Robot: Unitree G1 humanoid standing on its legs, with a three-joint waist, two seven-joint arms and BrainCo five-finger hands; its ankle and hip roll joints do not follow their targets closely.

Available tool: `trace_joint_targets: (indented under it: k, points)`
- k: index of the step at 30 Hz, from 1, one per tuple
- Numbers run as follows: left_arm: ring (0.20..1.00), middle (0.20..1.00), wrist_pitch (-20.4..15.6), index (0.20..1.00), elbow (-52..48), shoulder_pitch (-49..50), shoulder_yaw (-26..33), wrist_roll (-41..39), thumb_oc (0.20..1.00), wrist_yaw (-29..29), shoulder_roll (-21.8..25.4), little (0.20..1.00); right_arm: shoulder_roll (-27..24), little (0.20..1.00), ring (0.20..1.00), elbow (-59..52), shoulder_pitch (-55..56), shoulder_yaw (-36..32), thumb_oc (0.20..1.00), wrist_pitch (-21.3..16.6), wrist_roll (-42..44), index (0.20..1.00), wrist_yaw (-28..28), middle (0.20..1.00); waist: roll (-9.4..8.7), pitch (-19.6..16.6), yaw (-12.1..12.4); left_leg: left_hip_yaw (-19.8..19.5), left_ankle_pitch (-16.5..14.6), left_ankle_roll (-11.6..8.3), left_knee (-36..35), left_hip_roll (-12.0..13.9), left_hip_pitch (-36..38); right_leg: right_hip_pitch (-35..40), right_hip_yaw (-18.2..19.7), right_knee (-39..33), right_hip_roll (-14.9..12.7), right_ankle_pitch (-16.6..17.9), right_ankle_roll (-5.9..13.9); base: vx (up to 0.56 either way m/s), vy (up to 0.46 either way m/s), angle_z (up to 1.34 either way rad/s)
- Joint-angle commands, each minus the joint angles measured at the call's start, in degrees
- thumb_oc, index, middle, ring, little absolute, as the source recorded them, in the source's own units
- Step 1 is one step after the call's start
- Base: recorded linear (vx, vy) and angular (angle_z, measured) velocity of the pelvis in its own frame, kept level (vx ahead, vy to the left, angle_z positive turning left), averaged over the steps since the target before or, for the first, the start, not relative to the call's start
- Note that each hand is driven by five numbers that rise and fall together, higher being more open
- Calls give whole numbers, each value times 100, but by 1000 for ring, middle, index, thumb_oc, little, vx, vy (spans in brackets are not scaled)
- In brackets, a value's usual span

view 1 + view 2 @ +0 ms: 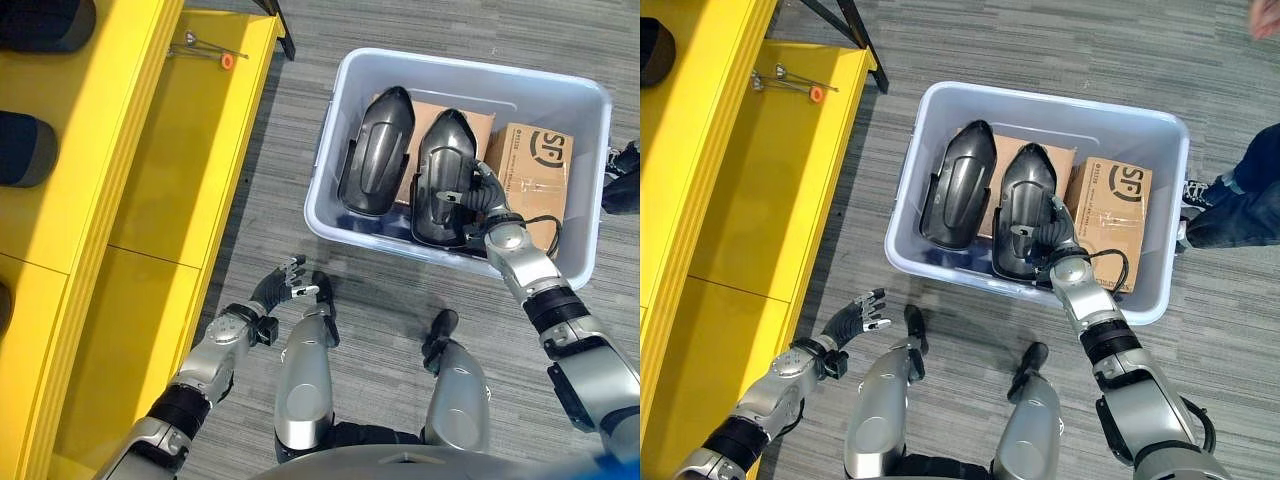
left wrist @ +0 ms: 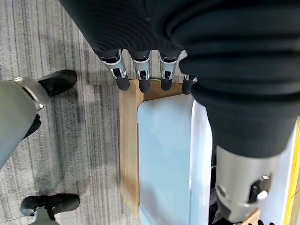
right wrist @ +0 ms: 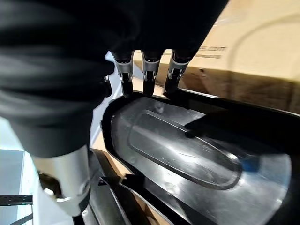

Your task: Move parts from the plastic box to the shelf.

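Two black parts [image 1: 410, 165] in plastic box [image 1: 330, 215]

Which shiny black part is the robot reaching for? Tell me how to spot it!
Look in the pale plastic box on the grey floor. Two glossy black curved parts stand side by side against cardboard boxes. It is the right-hand part, next to the printed carton, with the right robot hand on its edge; the left part is untouched.

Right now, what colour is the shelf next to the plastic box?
The shelf is bright yellow; the left eye view shows it best.
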Motion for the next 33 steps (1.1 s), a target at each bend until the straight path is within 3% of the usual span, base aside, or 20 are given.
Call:
trace_joint_targets:
  k: [1,14,20,27,33]
  points:
    - [1000,1000,-33,1000,-133,91,-140,-70,1000,-32,18,1000,-85,1000,1000,192,-214,51,1000,-4,364,1000,82,1000,129,-146,172,-346,-100,-219,6,204,-100,-462,3,791,-149,-261,42,0,0,0]
    - [1000,1000,-17,1000,-37,13,-277,-37,1000,-60,-62,1000,215,1000,1000,1059,-597,143,1000,430,1195,1000,697,1000,273,-146,287,-314,-84,-205,65,184,-451,-953,-15,1128,-188,-325,-40,-2,3,2]
    - [1000,1000,-41,1000,82,-15,-378,13,1000,-71,-94,1000,346,1000,1000,1320,-825,287,1000,313,1215,1000,897,1000,327,-146,338,-291,-97,-200,133,194,-527,-1070,-37,1238,-221,-341,-78,0,0,0]
    - [1000,1000,-100,1000,209,-34,-518,-22,1000,-111,-126,1000,394,1000,1000,1569,-1309,365,1000,-67,886,1000,615,1000,417,-146,404,-288,-89,-195,135,165,-580,-1179,-56,1352,-270,-359,-91,6,3,2]
    - [1000,1000,-274,1000,268,50,-683,-49,1000,4,-168,1000,155,1000,1000,1043,-1582,293,1000,-1264,-680,1000,-888,1000,437,-146,357,-269,-110,-179,127,141,-563,-1211,-28,1355,-260,-341,-57,0,0,0]
